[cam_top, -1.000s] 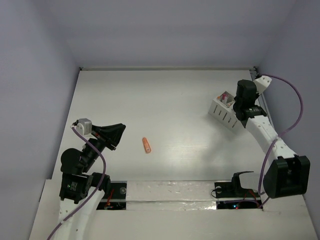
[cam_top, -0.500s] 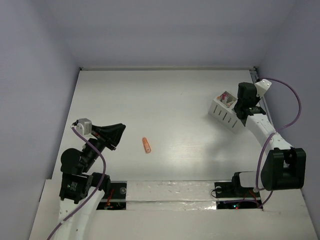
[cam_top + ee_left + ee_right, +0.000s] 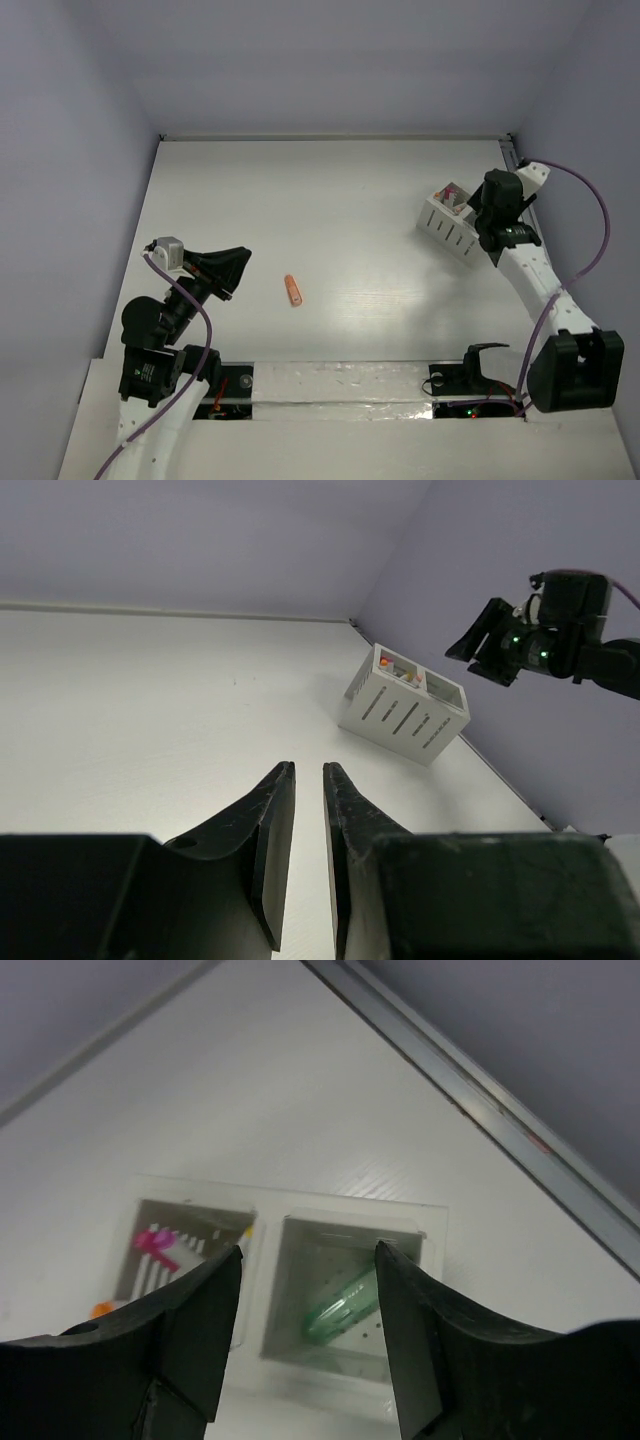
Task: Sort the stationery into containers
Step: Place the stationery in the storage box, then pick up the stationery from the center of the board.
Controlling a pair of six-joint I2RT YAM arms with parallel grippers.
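A stubby orange marker lies on the white table, left of centre. The white organiser box stands at the right; it also shows in the left wrist view. In the right wrist view its right compartment holds a mint-green marker, and the left compartment holds pens with pink tips. My right gripper is open and empty, right above the box. My left gripper is empty with its jaws almost shut, a narrow gap between them, and hovers left of the orange marker.
Pale purple walls enclose the table on three sides. A metal rail runs along the table's right edge next to the box. The arm bases sit at the near edge.
The right arm's wrist has shifted slightly right and towards me above the box. The left arm and the orange marker have not moved.
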